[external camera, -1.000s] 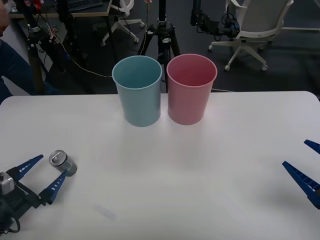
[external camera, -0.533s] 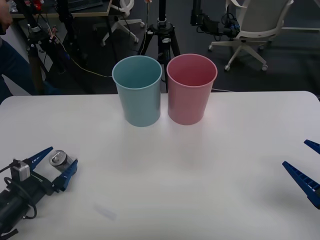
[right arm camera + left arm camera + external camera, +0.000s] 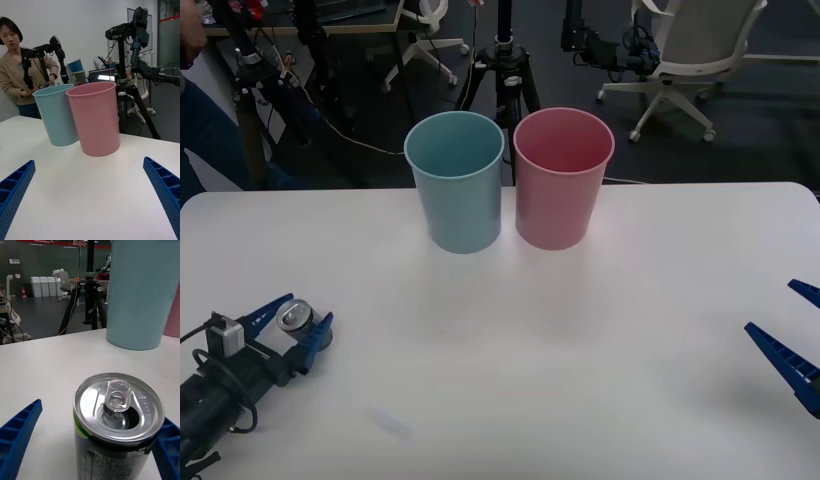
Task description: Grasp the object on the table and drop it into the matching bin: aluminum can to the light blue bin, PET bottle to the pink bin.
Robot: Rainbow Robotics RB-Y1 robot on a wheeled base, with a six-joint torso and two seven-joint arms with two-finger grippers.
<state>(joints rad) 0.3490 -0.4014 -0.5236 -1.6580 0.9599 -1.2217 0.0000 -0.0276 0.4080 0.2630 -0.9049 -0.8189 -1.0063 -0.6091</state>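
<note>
White table point(image 3: 600, 330), left hand point(image 3: 292, 322) apart around aluminum can point(image 3: 300, 320), right hand point(image 3: 792, 335) apart, tripod point(image 3: 502, 70) behind.

the left arm reaches in low over the table's near left corner, its gripper point(image 3: 292, 327) spread with one blue finger on each side of the can point(image 3: 299, 320); one touches it, the other stands off. the right gripper point(image 3: 798, 335) waits at the right edge, fingers wide apart, holding nothing.

Shiny metal aluminum can point(image 3: 119, 416), smooth matt plastic light blue bin point(image 3: 456, 190) and pink bin point(image 3: 560, 190), plain white table point(image 3: 580, 330)
</note>
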